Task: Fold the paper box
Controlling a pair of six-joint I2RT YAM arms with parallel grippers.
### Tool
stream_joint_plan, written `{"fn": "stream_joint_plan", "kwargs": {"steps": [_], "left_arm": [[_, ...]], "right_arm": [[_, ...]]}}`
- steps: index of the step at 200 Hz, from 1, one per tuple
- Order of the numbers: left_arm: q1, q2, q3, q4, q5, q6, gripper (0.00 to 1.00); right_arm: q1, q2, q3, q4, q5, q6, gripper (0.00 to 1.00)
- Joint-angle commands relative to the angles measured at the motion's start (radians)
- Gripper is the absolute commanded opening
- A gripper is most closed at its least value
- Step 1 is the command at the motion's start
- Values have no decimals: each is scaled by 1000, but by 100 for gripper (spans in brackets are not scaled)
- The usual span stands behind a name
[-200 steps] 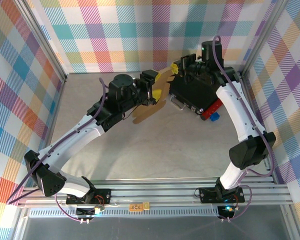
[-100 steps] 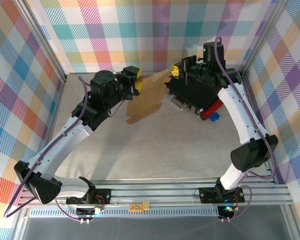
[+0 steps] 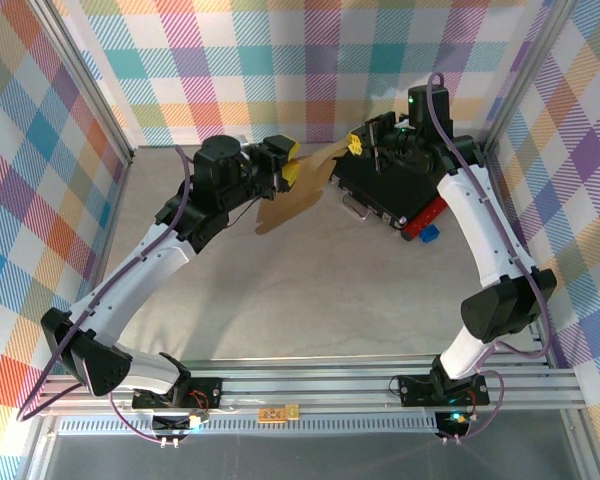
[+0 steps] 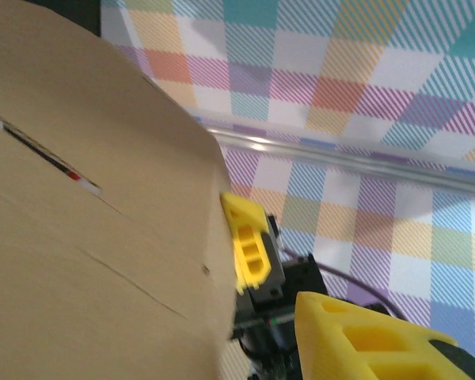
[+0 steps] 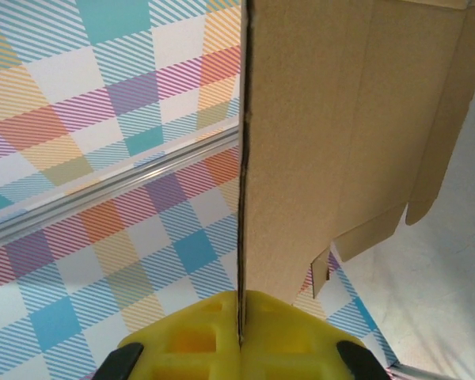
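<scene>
1. The paper box (image 3: 298, 195) is plain brown cardboard with no print. Its cut edge looks darker between the right tool's fingers.
2. The left tool (image 3: 289, 172) and the right tool (image 3: 352, 143) each have bright yellow fingers on a black body.
3. The case (image 3: 385, 185) just beside the right tool is black, with a red piece (image 3: 423, 214) and a blue piece (image 3: 430, 234) against it.
4. Both arms are white with black joints and carry purple cables (image 3: 438, 100).
5. The walls (image 3: 280, 60) beyond both tools are plaid in teal, orange, purple, pink and yellow, with diagonal stripes.
6. The tabletop (image 3: 310, 290) below the tools is plain beige-grey.
</scene>
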Motion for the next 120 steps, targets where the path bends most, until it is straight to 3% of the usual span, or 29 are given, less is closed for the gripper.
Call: {"fn": "stream_joint_plan", "kwargs": {"steps": [1,60,120], "left_arm": [[-13,-28,58,-9,18,13,44],[-39,-3,15,17,36,-8,44],[-40,13,22,-63,42,50,44]], "right_arm": [[21,29,47,1,17,-57,0],[59,52,42,16,34,-40,0],[60,54,51,8,37,-8,0]]}}
